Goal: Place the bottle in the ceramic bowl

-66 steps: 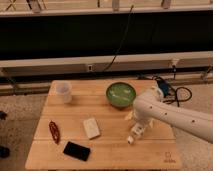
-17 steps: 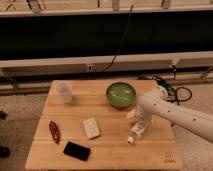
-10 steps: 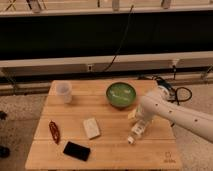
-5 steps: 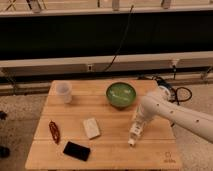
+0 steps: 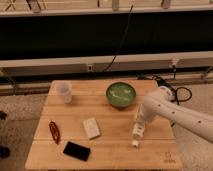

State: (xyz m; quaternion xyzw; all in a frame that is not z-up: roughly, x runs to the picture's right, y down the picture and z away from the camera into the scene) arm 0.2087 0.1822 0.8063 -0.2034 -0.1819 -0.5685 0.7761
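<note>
The bottle point(image 5: 136, 134) is small, slim and white. It lies on the wooden table point(image 5: 110, 115) at the right, with its cap end toward the front edge. My gripper point(image 5: 139, 123) is at the end of the white arm point(image 5: 170, 110) and sits right over the bottle's upper end, hiding it. The ceramic bowl point(image 5: 121, 94) is glossy green and stands behind and a little left of the bottle. I see nothing in the bowl.
A translucent plastic cup point(image 5: 64, 92) stands at the back left. A flat white block point(image 5: 91, 128) lies mid-table, with a black phone-like slab point(image 5: 76, 150) and a red object point(image 5: 54, 131) at the front left. Cables point(image 5: 172, 87) lie behind the table's right corner.
The arm and gripper have stayed over the bottle's upper end and shifted only slightly. The bottle looks nudged a little to the right. The bowl and other items have not moved.
</note>
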